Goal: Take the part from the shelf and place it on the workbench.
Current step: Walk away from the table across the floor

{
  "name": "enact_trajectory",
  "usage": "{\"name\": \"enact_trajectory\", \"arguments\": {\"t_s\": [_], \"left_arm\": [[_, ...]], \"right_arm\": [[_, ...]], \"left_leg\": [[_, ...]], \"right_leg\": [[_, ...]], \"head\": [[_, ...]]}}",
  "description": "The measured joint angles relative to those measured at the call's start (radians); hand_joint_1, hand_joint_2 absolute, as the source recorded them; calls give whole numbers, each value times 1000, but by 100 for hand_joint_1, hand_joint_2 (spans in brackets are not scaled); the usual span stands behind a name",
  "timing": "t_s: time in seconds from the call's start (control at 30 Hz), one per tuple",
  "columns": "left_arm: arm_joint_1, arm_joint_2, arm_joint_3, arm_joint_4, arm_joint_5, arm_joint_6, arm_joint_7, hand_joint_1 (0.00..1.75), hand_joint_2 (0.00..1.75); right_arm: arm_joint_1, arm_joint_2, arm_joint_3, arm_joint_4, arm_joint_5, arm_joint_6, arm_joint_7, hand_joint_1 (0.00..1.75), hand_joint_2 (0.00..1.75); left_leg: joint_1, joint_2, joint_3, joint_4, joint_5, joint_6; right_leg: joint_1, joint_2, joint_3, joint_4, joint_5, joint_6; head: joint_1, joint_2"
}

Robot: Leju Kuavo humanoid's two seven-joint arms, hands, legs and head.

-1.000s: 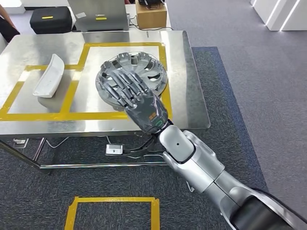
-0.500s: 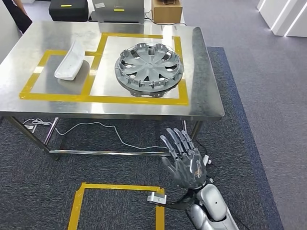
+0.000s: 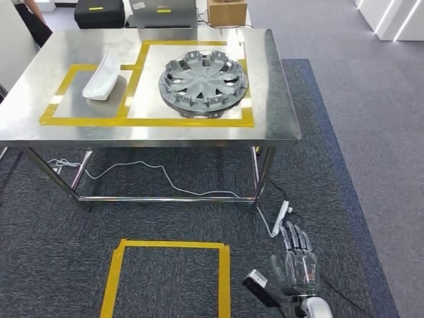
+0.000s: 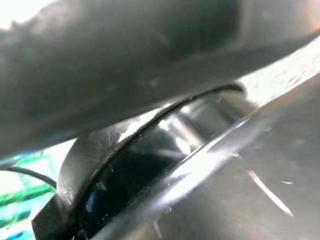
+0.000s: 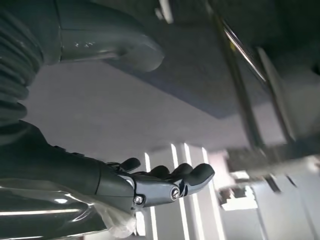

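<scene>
A grey wheel cover (image 3: 204,83) lies flat on the steel workbench (image 3: 280,99), inside the larger yellow-taped field. My right hand (image 3: 297,262) hangs low over the carpet, well in front of the bench and to its right, far from the cover. It holds nothing and its fingers are stretched out and apart. In the right wrist view the same hand (image 5: 113,175) is bare, with dark fingers (image 5: 177,182) extended and the thick thumb (image 5: 113,42) held away from them.
A white curved part (image 3: 103,76) lies in the smaller taped field on the bench's left. A yellow tape square (image 3: 172,275) marks the carpet in front. A power strip (image 3: 281,215) and cable lie under the bench. A black case (image 3: 100,12), box (image 3: 226,12) and a person (image 3: 32,16) are behind.
My right hand has left the wheel cover and dropped down to the carpet level at the right. The cover stays on the bench. The view has shifted back.
</scene>
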Motion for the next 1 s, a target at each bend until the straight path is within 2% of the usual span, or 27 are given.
{"name": "enact_trajectory", "arguments": {"t_s": [0.03, 0.07, 0.1, 0.13, 0.17, 0.2, 0.23, 0.27, 0.3, 0.33, 0.4, 0.43, 0.47, 0.53, 0.57, 0.6, 0.63, 0.67, 0.7, 0.73, 0.77, 0.8, 0.83, 0.9, 0.93, 0.97, 1.0], "left_arm": [[1, 0, 3, 0, 2, 0, 3, 0, 0], [1, 0, 5, 0, 3, 1, 5, 0, 0], [2, 0, 6, 0, 4, 0, 6, 0, 0], [2, 1, 7, 0, 7, 0, 6, 0, 0], [2, 1, 7, 0, 9, -2, 6, 0, 0], [2, 1, 8, 0, 12, -3, 6, 0, 0], [3, 0, 9, 0, 14, -4, 6, 0, 0], [3, -2, 10, 0, 16, -5, 5, 0, 0], [4, -4, 12, 0, 18, -5, 3, 0, 0], [5, -5, 12, 0, 19, -5, 2, 0, 0], [9, -7, 14, 1, 21, -6, 1, 0, 0], [10, -7, 15, 1, 22, -7, 1, 0, 0], [9, -8, 17, 1, 23, -7, 2, 0, 0], [8, -10, 23, 2, 27, -8, 6, 0, 0], [7, -11, 25, 2, 29, -10, 7, 0, 0], [7, -12, 26, 2, 31, -12, 9, 0, 0], [7, -12, 27, 2, 32, -14, 11, 0, 0], [7, -12, 29, 2, 35, -17, 15, 0, 0], [6, -12, 31, 2, 39, -20, 20, 0, 0], [5, -12, 32, 2, 43, -23, 24, 0, 0], [4, -13, 34, 2, 47, -26, 28, 0, 0], [3, -13, 37, 2, 52, -30, 31, 0, 0], [2, -13, 41, 3, 58, -34, 35, 0, 0], [2, -12, 52, 5, 72, -43, 45, 0, 0], [3, -12, 58, 7, 78, -46, 50, 0, 0], [4, -11, 63, 8, 84, -48, 53, 0, 0], [5, -8, 69, 10, 89, -51, 55, 0, 0]], "right_arm": [[0, 0, -24, 42, 2, 0, 10, 0, 175], [0, 0, -47, 80, 2, 0, 18, 0, 175], [-3, 0, -67, 119, 1, 0, 31, 0, 175], [-11, -2, -85, 164, -3, 0, 50, 0, 175], [-24, -5, -102, 218, -11, 1, 75, 0, 175], [-41, -13, -120, 289, -26, 6, 106, 0, 175], [-59, -25, -139, 364, -49, 23, 136, 0, 175], [-74, -41, -160, 438, -79, 62, 167, 0, 175], [-85, -57, -182, 508, -112, 119, 200, 0, 175], [-92, -73, -206, 566, -143, 188, 238, 0, 175], [-96, -102, -254, 662, -184, 319, 308, 0, 175], [-96, -113, -273, 699, -194, 366, 330, 0, 175], [-95, -122, -288, 728, -200, 400, 337, 0, 175], [-100, -134, -310, 770, -211, 436, 323, 0, 175], [-104, -137, -320, 786, -216, 444, 310, 0, 175], [-109, -139, -328, 798, -220, 449, 296, 0, 175], [-113, -140, -336, 808, -223, 451, 284, 0, 175], [-118, -140, -341, 816, -225, 450, 275, 0, 175], [-123, -141, -346, 823, -226, 446, 269, 0, 175], [-129, -141, -349, 828, -227, 440, 267, 0, 175], [-135, -140, -351, 833, -227, 433, 268, 0, 175], [-141, -140, -354, 838, -228, 427, 273, 0, 175], [-146, -140, -357, 843, -229, 423, 279, 0, 175], [-150, -138, -365, 855, -236, 419, 292, 0, 175], [-150, -138, -369, 860, -241, 418, 296, 0, 175], [-149, -137, -374, 864, -246, 419, 299, 0, 175], [-149, -136, -379, 867, -251, 420, 299, 0, 175]], "left_leg": [[3, 0, -9, 65, -51, -5], [6, 1, -13, 125, -79, -10], [9, 1, -7, 166, -82, -14], [12, 2, 11, 177, -64, -18], [15, 2, 44, 152, -35, -22], [18, 2, 92, 95, -14, -26], [19, 1, 144, 22, -11, -28], [19, -1, 186, -41, -20, -25], [18, -3, 212, -85, -32, -19], [14, -5, 220, -104, -40, -9], [13, -2, 204, -104, -29, 12], [13, 2, 192, -104, -19, 23], [14, 5, 179, -104, -7, 32], [12, 11, 148, -104, 17, 42], [11, 13, 131, -103, 30, 43], [9, 14, 115, -103, 43, 43], [7, 16, 98, -102, 55, 44], [5, 16, 83, -102, 68, 43], [3, 16, 70, -102, 81, 43], [0, 15, 60, -102, 92, 41], [-2, 14, 53, -102, 103, 37], [-2, 14, 49, -103, 115, 33], [0, 14, 46, -105, 127, 27], [3, 14, 42, -112, 146, 15], [4, 12, 37, -106, 131, 9], [5, 11, 30, -82, 92, 5], [6, 10, 20, -36, 34, 0]], "right_leg": [[-1, -2, -15, 3, 12, -1], [-1, -4, -33, 8, 23, 1], [-3, -6, -52, 14, 33, 4], [-5, -7, -73, 23, 42, 7], [-7, -8, -92, 33, 49, 12], [-10, -7, -110, 44, 54, 18], [-11, -7, -126, 57, 59, 24], [-12, -7, -138, 68, 63, 31], [-11, -7, -146, 76, 69, 38], [-11, -8, -151, 80, 76, 44], [-14, -6, -160, 82, 79, 57], [-16, -3, -168, 96, 56, 63], [-17, 1, -181, 128, 15, 68], [-18, 8, -209, 240, -91, 74], [-18, 9, -216, 302, -124, 75], [-18, 10, -213, 344, -130, 75], [-17, 10, -196, 359, -113, 72], [-16, 11, -162, 339, -81, 67], [-14, 12, -112, 287, -52, 59], [-11, 13, -49, 209, -41, 50], [-7, 13, 14, 120, -46, 41], [-3, 14, 59, 51, -60, 35], [1, 14, 85, 6, -72, 31], [3, 12, 80, -15, -60, 27], [1, 9, 70, -16, -47, 21], [-1, 5, 56, -17, -32, 14], [-3, 2, 39, -14, -19, 9]], "head": [[-3, 0], [-4, 0], [-4, 0], [-4, 0], [-5, 0], [-6, 0], [-8, 0], [-10, 0], [-12, 0], [-14, 0], [-12, 0], [-11, 0], [-9, 0], [-3, 0], [-1, 0], [0, 0], [1, 0], [2, 0], [3, 0], [3, 0], [3, 0], [3, 0], [4, 1], [6, 0], [6, 0], [4, 0], [2, 0]]}}
